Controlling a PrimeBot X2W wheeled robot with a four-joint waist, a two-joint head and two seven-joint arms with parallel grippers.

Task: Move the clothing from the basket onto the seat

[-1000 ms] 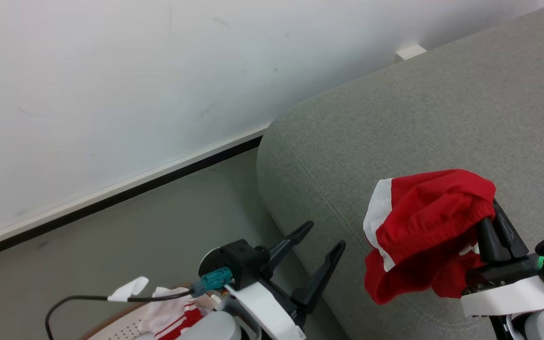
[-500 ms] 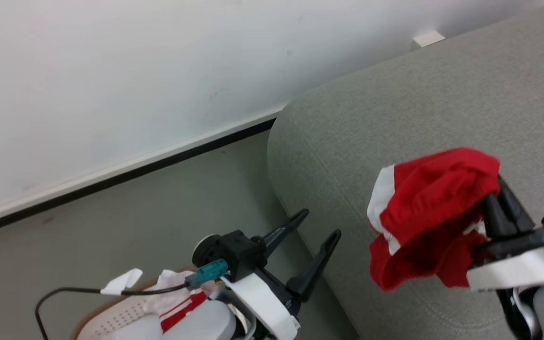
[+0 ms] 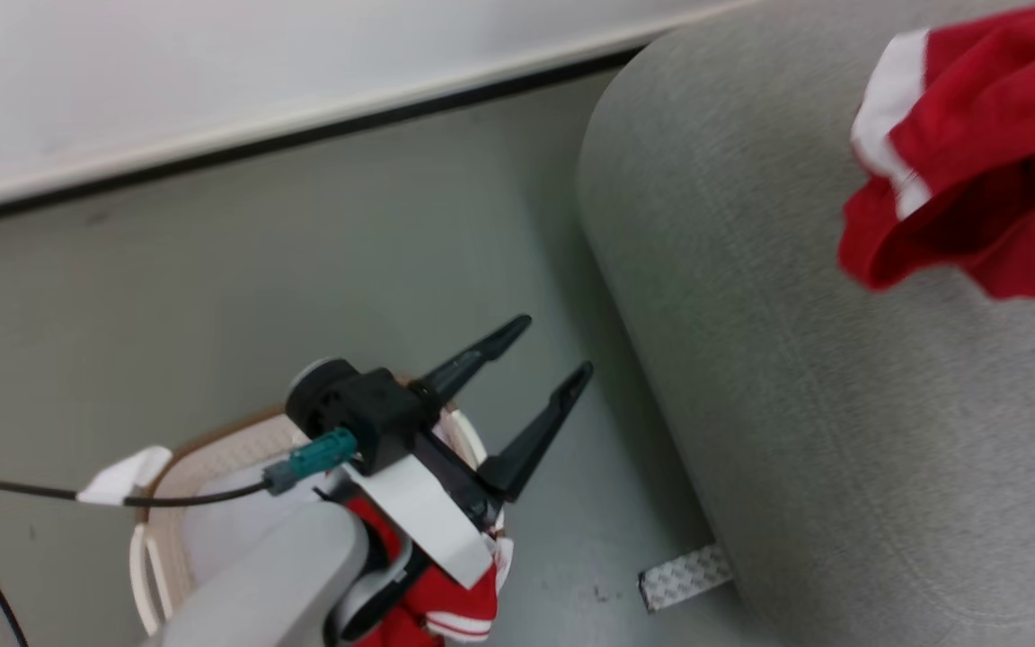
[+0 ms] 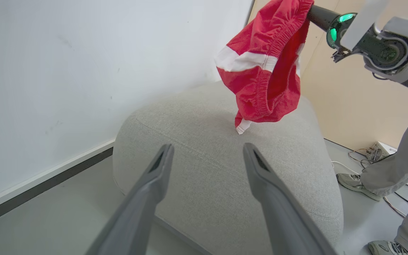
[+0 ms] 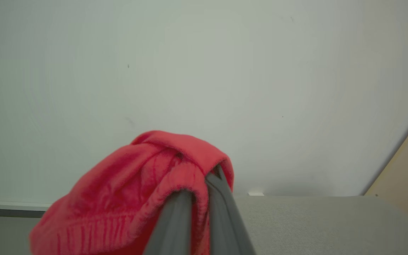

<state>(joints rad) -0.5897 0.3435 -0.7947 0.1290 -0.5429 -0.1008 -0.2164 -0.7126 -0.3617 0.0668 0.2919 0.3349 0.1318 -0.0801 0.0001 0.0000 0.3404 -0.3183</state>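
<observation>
My right gripper (image 5: 204, 184) is shut on the waistband of a red garment (image 5: 136, 198) with white trim. This piece of clothing (image 4: 264, 71) hangs from the gripper over the grey seat (image 4: 225, 170), its lowest tip close above the cushion. In the head view it (image 3: 976, 180) is at the top right, over the seat (image 3: 796, 377). My left gripper (image 3: 553, 344) stands open and empty above the basket (image 3: 212, 445), near the seat's side; its fingers (image 4: 154, 184) point at the seat. More red and white clothing (image 3: 432, 607) lies in the basket, partly hidden by my arm.
A white wall with a dark baseboard (image 3: 302, 135) runs behind. A person's legs and shoes (image 4: 356, 182) stand at the seat's far side, with cables and a power strip (image 4: 377, 152) on the floor. A pale taped strip (image 3: 684, 575) lies by the seat's foot.
The head camera has swung down, so the basket shows more fully. The red garment in my right gripper has gone up and rightward. The left gripper stays open.
</observation>
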